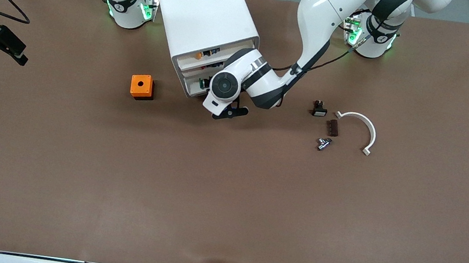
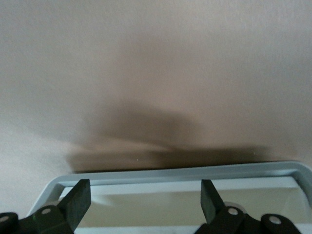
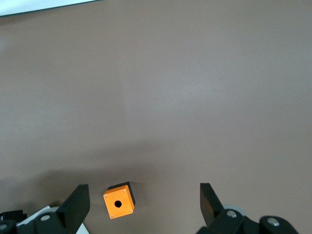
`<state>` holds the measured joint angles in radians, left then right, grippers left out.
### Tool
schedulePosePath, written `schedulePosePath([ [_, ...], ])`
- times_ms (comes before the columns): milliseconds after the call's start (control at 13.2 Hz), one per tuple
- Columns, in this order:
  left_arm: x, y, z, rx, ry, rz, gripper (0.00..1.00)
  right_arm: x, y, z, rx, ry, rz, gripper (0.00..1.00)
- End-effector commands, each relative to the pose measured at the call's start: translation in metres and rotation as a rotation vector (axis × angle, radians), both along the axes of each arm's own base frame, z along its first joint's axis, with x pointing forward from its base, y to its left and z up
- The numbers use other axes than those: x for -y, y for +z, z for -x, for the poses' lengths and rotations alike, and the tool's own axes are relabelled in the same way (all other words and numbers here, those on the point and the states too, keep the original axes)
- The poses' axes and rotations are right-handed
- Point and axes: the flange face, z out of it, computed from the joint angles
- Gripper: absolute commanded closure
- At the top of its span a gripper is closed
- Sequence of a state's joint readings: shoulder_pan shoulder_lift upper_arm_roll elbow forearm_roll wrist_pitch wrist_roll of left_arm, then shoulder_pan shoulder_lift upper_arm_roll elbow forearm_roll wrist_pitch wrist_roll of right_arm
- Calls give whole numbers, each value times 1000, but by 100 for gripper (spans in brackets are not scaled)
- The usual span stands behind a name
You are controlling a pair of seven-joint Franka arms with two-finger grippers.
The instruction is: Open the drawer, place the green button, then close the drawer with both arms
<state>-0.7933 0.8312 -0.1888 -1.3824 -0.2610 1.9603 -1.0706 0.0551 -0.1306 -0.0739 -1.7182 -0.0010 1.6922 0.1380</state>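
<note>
cabinet (image 1: pixel 204 14) top cut off, drawer (image 2: pixel 195 183) partly cropped

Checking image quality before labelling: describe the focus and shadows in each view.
Front view: sharp and evenly lit, with a soft shadow under the left arm by the cabinet. Left wrist view: blurry, a dark shadow on the table above the drawer rim. Right wrist view: clear, the orange cube crisp.

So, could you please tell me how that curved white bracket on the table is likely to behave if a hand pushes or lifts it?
The curved white bracket looks like thin moulded plastic, so it is probably light and fairly stiff. Lying flat as an open half ring, it would likely pivot or slide rather than roll when pushed at one end. Its narrow band may make it awkward to pinch off the table.
</note>
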Motion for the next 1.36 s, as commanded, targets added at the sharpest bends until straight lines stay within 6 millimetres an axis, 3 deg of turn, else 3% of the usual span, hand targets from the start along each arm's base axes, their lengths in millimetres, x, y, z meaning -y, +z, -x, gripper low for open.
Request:
schedulePosePath([
  [0,6,10,16,-7,17,-10,1,6,9,6,2,8,18,0],
  [378,10,7,25,-17,52,-44,1,6,9,6,2,8,18,0],
  [681,-2,12,4,4,115,-66,1,7,9,7,-1,5,16,0],
  [1059,-77,58,-96,104,241,-50,0,6,10,7,1,6,16,0],
  [1211,-106,90,-124,215,221,-92,0,5,10,7,4,8,16,0],
  [1286,-129,105,-140,250,219,-134,1,5,10,7,4,8,16,0],
])
